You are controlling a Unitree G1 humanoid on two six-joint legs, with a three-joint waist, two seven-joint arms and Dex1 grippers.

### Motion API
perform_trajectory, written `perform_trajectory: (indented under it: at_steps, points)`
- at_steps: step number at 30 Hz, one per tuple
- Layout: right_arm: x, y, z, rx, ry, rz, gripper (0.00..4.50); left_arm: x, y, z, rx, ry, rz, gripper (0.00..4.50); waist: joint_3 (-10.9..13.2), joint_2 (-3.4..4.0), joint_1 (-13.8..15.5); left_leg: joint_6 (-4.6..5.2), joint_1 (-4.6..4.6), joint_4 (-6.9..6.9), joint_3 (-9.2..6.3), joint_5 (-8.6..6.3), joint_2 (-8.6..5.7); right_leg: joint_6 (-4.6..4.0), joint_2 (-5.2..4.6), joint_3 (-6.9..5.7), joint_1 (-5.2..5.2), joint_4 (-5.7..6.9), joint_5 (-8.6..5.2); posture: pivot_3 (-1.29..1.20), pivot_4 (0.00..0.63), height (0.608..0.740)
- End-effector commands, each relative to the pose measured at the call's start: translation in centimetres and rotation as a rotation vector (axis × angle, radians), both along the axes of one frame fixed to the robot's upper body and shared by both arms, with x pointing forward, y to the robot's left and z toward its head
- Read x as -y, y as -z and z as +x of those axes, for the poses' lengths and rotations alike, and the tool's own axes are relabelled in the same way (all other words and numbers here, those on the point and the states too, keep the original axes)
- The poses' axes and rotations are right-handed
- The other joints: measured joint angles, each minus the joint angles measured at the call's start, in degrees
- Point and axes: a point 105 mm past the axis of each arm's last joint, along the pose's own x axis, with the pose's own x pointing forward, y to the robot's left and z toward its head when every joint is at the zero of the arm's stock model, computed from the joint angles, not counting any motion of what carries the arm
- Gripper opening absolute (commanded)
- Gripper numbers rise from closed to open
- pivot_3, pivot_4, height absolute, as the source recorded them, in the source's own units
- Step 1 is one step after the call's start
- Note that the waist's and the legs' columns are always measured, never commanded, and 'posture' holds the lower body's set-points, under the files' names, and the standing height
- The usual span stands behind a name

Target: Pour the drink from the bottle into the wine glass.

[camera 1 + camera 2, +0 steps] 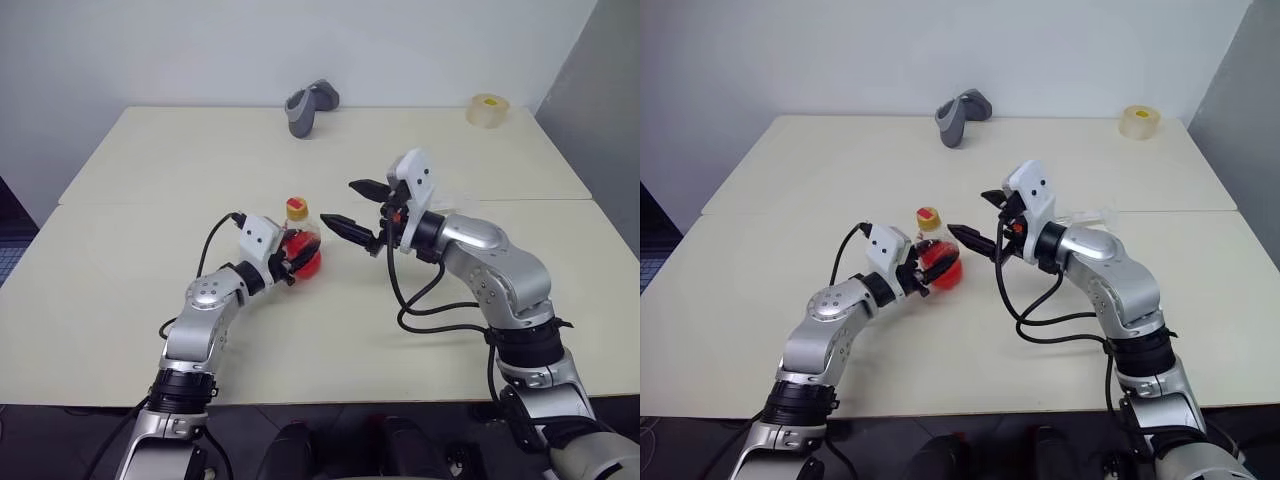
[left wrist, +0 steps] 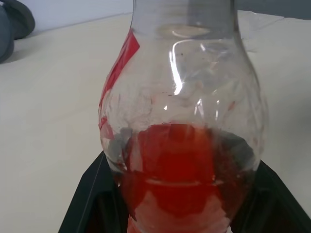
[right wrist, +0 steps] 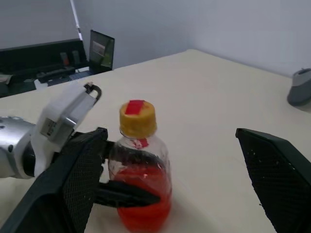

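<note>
Bottle: small clear plastic, bulbous body, narrow neck, yellow cap with a red patch on top. It is held upright a little above the middle of the cream table, well clear of every edge. Red-pink drink fills roughly the lower half to two thirds of the body; the wall above it is clear and shows streaks and droplets. A red label strip runs down one side.

Left gripper reaches in from the bottle's left, its two black fingers closed against the lower body at the level of the liquid, holding the bottle.

Right gripper hangs just right of the bottle's neck and cap, apart from it, jaws spread wide and holding nothing.

Wine glass lies partly hidden behind the right forearm; its posture cannot be told.

Along the far edge: a grey object near the centre, a roll of tape toward the far right corner.
</note>
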Motion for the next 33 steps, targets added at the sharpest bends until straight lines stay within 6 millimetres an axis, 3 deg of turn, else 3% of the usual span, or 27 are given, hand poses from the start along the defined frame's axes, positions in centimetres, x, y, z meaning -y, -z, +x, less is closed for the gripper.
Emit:
perform_trajectory:
  at_steps: [1,7,17,21,28,33]
  points:
    - [-1.0,-1.2,-0.7,-0.015,-0.074,0.046,4.50,1.5,-1.3,-0.4,0.059,0.067,-0.008,2.00,0.00,0.00,0.04,0.00,0.00,0.00,0.01,0.00,0.00,0.00,-0.01,0.00,0.00,0.00,0.00,0.00,0.150,0.740]
    - [-2.1,-0.9,-1.1,-0.036,-0.111,0.041,4.50,2.9,-1.3,-0.6,0.071,0.132,-0.002,1.99,0.00,0.00,0.05,0.00,-0.03,0.00,0.01,0.00,0.00,0.00,-0.02,0.01,-0.01,-0.03,0.00,0.00,0.150,0.740]
    - [-2.4,-1.0,0.1,-0.002,-0.078,0.021,4.50,3.7,-1.8,-0.1,0.088,0.172,0.003,1.97,0.00,0.00,-0.05,0.00,-0.04,-0.01,0.01,0.00,0.00,0.00,-0.01,0.00,-0.03,-0.02,0.00,0.00,0.150,0.740]
    - [-2.2,-0.9,0.4,0.003,-0.063,0.023,3.69,3.7,-1.9,0.0,0.091,0.173,0.003,1.97,0.00,0.01,-0.06,-0.02,-0.05,-0.01,0.02,0.01,0.00,0.00,-0.01,0.02,-0.04,-0.04,0.00,0.00,0.150,0.740]
    - [-1.7,-0.4,0.8,0.012,-0.042,0.010,1.31,3.7,-1.8,0.1,0.089,0.172,-0.001,1.97,0.01,0.01,-0.06,-0.01,-0.06,-0.01,0.02,0.01,0.00,0.00,-0.02,0.02,-0.06,-0.05,0.00,0.00,0.150,0.740]
    - [-1.6,-0.3,0.7,0.029,-0.053,-0.007,1.21,3.6,-1.8,0.0,0.085,0.170,-0.005,1.89,0.01,0.01,-0.06,-0.01,-0.07,-0.01,0.01,0.00,0.00,0.00,-0.02,0.01,-0.06,-0.05,0.00,0.00,0.150,0.740]
